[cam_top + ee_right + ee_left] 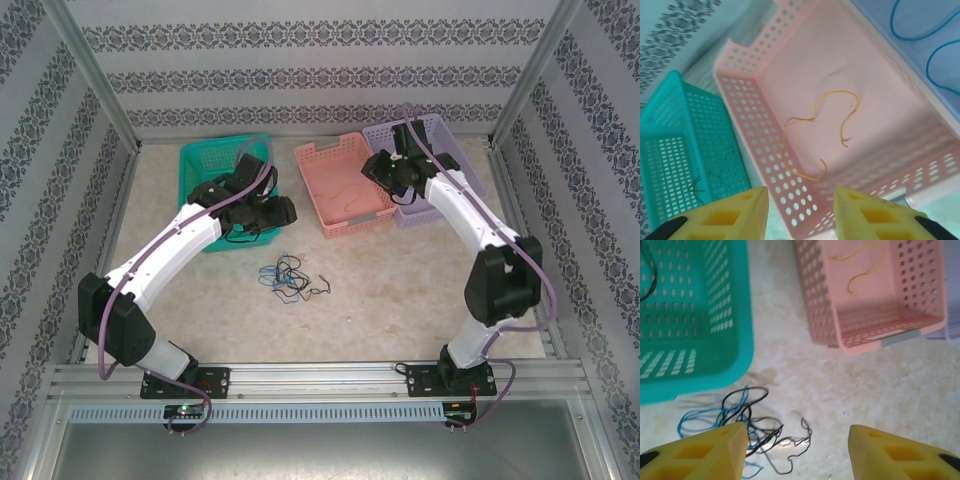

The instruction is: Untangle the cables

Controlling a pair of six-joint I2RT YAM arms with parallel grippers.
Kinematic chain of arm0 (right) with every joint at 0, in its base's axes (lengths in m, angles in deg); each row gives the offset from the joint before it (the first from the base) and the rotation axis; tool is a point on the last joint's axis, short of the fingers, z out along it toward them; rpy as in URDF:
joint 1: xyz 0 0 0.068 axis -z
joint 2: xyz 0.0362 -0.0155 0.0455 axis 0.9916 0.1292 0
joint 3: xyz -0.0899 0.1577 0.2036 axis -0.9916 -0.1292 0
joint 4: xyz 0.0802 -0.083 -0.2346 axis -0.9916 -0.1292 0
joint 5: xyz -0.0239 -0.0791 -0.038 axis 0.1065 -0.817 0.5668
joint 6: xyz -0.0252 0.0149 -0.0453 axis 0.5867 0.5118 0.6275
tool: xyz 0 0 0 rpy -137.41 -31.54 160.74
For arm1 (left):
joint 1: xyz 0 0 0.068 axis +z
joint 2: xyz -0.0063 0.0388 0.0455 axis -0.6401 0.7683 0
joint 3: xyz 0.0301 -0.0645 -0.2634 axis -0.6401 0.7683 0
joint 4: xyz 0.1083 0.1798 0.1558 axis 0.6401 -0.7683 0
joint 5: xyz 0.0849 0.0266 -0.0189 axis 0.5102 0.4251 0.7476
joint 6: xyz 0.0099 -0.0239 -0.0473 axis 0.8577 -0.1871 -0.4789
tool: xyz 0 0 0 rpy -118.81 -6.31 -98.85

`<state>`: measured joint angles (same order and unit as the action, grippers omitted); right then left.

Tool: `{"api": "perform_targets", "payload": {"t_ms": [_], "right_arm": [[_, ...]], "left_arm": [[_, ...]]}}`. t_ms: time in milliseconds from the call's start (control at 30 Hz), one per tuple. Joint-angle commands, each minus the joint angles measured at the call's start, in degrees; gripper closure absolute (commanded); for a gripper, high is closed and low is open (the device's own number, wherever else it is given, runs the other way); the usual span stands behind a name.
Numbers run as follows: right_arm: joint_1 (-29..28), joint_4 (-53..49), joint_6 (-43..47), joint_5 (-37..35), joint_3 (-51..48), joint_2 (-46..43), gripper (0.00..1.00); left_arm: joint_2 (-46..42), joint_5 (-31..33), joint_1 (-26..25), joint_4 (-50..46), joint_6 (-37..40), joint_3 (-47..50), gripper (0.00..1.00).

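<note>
A small tangle of black and blue cables lies on the table in front of the baskets. In the left wrist view the tangle sits beside and under my left-hand fingertip. My left gripper hovers above it, open, with nothing between its yellow fingers. It hangs near the green basket's front corner. My right gripper is open and empty over the pink basket, where a loose yellow cable lies on the floor. In the top view the right gripper is above that basket's right side.
Three baskets stand in a row at the back: green, pink and lavender. A black strand lies in the green one, and blue strands in the lavender one. Patterned walls close in the table on three sides.
</note>
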<state>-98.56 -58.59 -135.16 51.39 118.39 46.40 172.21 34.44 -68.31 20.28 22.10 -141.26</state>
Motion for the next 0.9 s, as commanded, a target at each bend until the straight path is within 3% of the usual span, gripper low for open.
{"api": "perform_targets", "payload": {"t_ms": [0,267,400,567,700,867], "right_arm": [[-2.69,-0.94,4.84,-3.51,-4.51,-6.6,0.61],[-15.51,3.29,5.26,-3.42,-24.31,-19.29,0.64],[-20.3,8.57,0.68,1.94,-33.95,-21.16,0.64],[-23.57,8.36,-3.97,7.92,-36.65,-16.91,0.61],[-24.0,10.73,-6.53,11.22,-35.9,-13.48,0.58],[-25.06,12.09,-10.8,13.45,-33.68,-9.1,0.58]], "left_arm": [[-2.79,0.44,-0.44,-4.12,-5.2,4.31,0.44],[-3.39,-4.83,-0.22,0.21,-12.45,14.07,0.44],[-2.07,-5.24,-0.19,2.45,-12.97,18.29,0.56],[-5.11,-3.08,-0.22,2.89,-13.48,24.29,0.56],[-4.88,-3.71,0.23,10.92,-15.88,28.4,0.49],[-2.49,-2.7,0.94,16.76,-17.92,29.59,0.52]]}}
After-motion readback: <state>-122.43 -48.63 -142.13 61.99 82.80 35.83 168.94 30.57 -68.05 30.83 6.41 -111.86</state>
